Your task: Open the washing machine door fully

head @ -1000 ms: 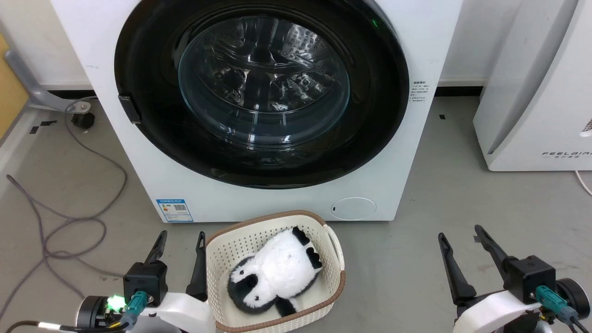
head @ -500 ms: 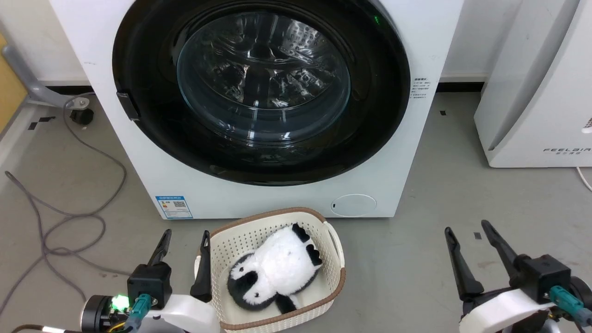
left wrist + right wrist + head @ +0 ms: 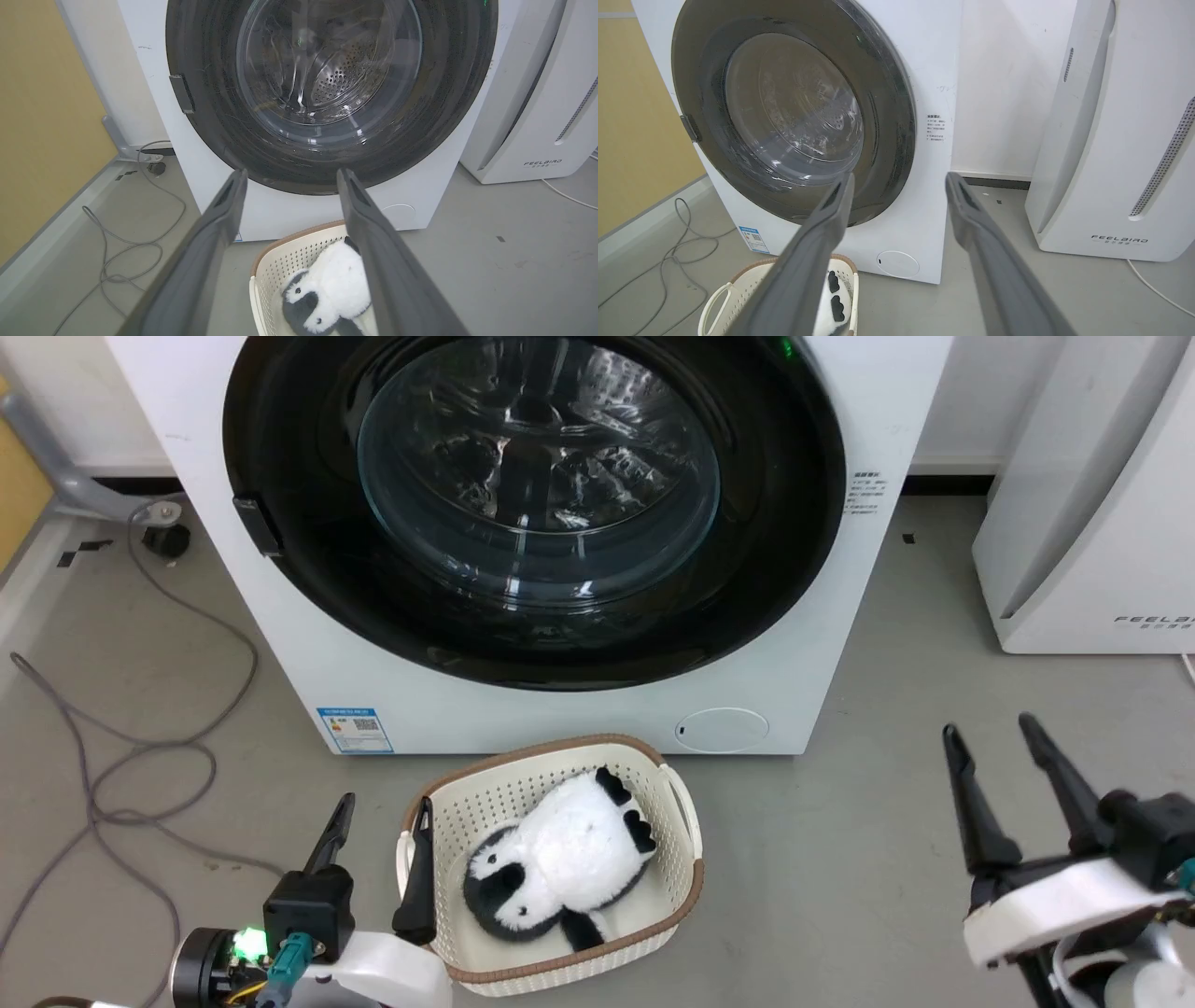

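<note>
Now my left gripper (image 3: 386, 801) and right gripper (image 3: 989, 723) stand spread and empty, the shut washing machine door (image 3: 537, 485) ahead, well apart from both.

washing machine door (image 3: 532, 504): top cut off | side label (image 3: 864, 497): text illegible

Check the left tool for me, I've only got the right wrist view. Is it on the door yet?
Observer: No. The left tool is open, low by the left rim of the basket, not touching the washing machine door.
Operator: What's in that basket?
Observer: A plush penguin, lying inside.
Operator: And where does my right tool stand?
Observer: The right tool hangs over bare floor, off to the right of the washing machine.
</note>
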Controlling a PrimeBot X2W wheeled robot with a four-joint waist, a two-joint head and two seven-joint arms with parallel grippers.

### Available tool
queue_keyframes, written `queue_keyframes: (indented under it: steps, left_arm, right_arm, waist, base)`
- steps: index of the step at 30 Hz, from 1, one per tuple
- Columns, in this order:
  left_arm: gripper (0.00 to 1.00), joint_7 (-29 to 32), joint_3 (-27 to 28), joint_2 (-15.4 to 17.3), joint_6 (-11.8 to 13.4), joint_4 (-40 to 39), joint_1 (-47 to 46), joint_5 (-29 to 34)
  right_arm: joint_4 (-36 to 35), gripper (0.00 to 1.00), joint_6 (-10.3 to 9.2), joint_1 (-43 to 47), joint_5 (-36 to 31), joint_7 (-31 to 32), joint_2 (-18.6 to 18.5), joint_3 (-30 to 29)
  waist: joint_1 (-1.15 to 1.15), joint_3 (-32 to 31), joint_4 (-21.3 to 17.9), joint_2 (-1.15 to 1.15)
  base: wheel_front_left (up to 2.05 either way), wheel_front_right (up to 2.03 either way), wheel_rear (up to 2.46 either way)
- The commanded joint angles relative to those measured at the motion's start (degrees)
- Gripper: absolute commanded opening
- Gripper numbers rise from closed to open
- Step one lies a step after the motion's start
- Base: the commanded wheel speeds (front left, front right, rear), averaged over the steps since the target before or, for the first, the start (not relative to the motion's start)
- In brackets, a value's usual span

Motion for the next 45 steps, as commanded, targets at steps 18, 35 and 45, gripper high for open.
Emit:
queue_keyframes:
  steps: [18,35,45]
  left_arm:
    - [1.00,-2.6,-1.9,0.0,1.0,0.0,-3.1,-1.1]
    - [1.00,-4.6,-3.8,0.1,1.8,-0.1,-5.3,-1.9]
    - [1.00,-5.8,-5.3,0.1,2.5,-0.3,-6.9,-2.6]
  right_arm:
    - [2.4,1.00,-0.03,-12.9,13.4,2.7,-4.1,-3.1]
    - [9.7,0.00,-0.04,-26.1,23.6,5.5,-7.4,-4.1]
    - [18.6,0.00,-0.04,-37.2,31.3,11.1,-8.1,-6.4]
  waist:
    - [0.00,4.1,1.8,0.00]
    - [0.00,8.8,4.2,0.00]
    - [0.00,12.3,6.0,0.00]
  base:
    - [0.00,0.00,0.00]
    - [0.00,0.00,0.00]
    - [0.00,0.00,0.00]
